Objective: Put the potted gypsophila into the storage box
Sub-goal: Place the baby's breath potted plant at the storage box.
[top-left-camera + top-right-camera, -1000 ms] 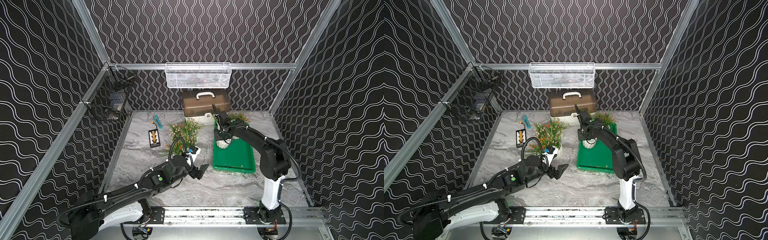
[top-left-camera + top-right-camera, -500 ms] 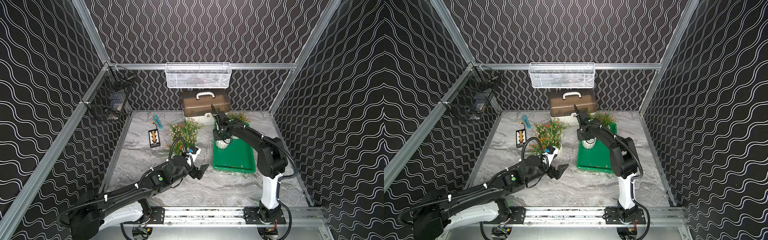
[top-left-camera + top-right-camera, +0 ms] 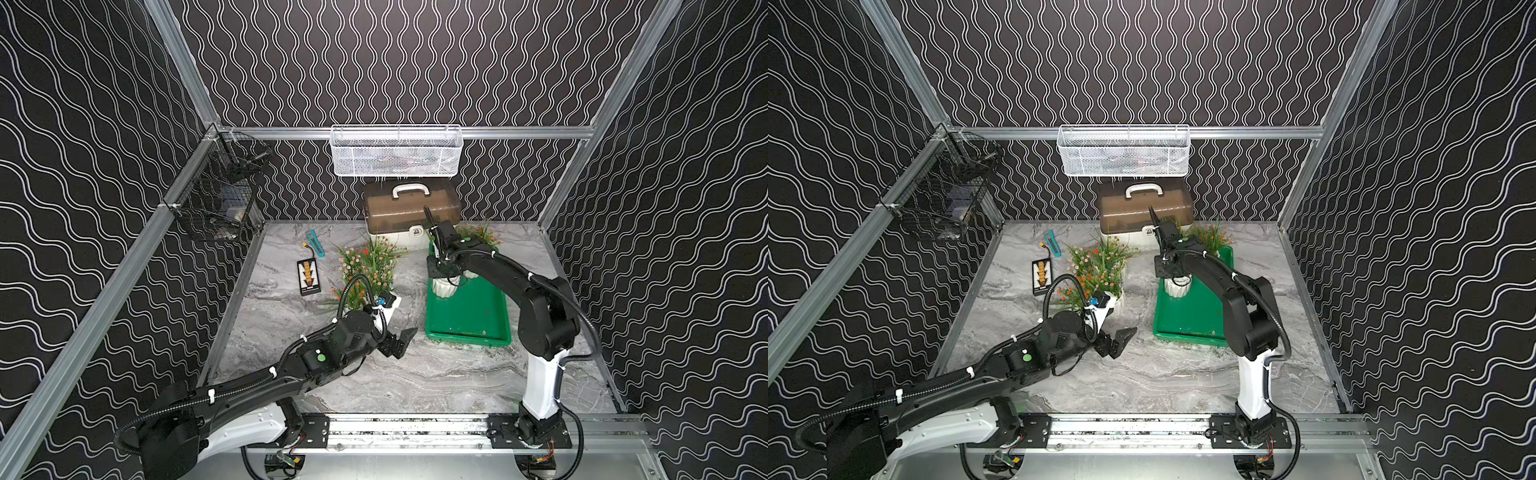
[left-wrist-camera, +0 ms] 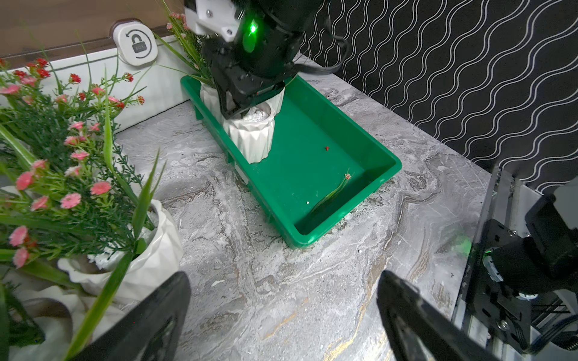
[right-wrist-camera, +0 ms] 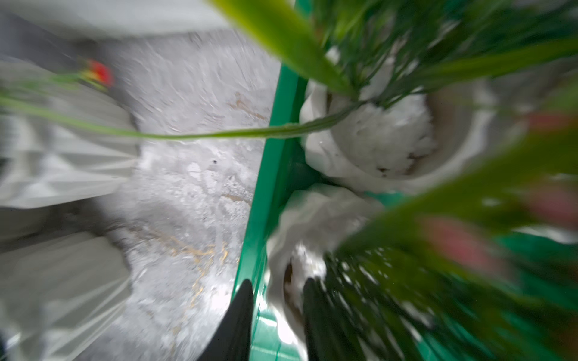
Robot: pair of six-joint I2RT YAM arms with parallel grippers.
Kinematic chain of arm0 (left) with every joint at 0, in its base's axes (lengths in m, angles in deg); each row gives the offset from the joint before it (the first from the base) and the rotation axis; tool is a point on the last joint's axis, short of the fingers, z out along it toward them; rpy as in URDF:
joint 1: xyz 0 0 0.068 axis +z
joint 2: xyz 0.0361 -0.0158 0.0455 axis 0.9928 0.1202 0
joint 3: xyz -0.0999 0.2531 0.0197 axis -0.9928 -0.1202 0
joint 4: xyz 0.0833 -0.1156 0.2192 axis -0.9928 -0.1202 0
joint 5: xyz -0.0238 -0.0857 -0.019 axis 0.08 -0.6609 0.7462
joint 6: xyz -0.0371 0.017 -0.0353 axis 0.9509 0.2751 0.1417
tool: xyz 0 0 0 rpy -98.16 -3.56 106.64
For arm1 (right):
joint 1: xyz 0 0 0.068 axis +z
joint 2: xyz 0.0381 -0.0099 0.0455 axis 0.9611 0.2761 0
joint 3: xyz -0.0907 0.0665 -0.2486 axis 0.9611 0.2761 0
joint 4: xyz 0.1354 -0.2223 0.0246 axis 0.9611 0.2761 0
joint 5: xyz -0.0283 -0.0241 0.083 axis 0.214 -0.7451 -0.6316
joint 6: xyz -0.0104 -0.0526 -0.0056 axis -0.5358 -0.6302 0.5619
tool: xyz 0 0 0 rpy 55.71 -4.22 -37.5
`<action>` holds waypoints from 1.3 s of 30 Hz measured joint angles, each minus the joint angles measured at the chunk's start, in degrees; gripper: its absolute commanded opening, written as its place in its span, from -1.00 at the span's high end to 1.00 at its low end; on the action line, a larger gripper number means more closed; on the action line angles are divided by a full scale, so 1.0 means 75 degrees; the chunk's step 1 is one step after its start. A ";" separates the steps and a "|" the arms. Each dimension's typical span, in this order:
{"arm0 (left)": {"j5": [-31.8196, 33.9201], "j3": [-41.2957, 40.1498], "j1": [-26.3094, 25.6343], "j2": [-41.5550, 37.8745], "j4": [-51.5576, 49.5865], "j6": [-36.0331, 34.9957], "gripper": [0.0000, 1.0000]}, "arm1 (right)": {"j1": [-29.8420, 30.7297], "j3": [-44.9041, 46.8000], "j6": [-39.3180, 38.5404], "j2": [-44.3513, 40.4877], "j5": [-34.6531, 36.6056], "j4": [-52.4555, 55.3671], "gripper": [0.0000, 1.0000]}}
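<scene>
Potted gypsophila stands in the storage box; other pots wait on the desk. Pot judged rigid, brittle, slick; stems flimsy: take the rim. Your right tool straddles it narrowly, grip uncertain; left tool gapes empty.

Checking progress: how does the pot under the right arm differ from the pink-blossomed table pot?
The right-arm pot stands inside the green tray, the right gripper astride its rim; the pink-blossom pot stands outside on the table, free of any gripper. Both are white and ribbed.
</scene>
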 measured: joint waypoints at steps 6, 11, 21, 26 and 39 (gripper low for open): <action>0.0242 0.0000 0.0000 0.0000 -0.0038 0.0009 -0.94 | 0.0003 0.1014 0.0061 -0.1475 -0.0152 -0.0117 0.20; 0.0487 0.0119 0.0000 0.0020 -0.0303 0.0061 -0.93 | 0.0003 0.1970 0.0210 -0.2734 -0.0764 -0.0414 0.15; 0.1326 0.0455 0.0000 -0.0099 -0.1198 0.0341 -0.91 | -0.0003 0.4156 0.0711 -0.4255 -0.2393 -0.1565 0.10; 0.1492 0.0723 0.0000 -0.0286 -0.2186 0.0833 -0.81 | -0.0003 0.4628 0.0804 -0.4497 -0.2993 -0.2014 0.11; 0.1035 0.1638 0.0000 0.0530 -0.4890 0.1419 -0.50 | -0.0012 0.5082 0.0857 -0.4887 -0.3538 -0.2649 0.15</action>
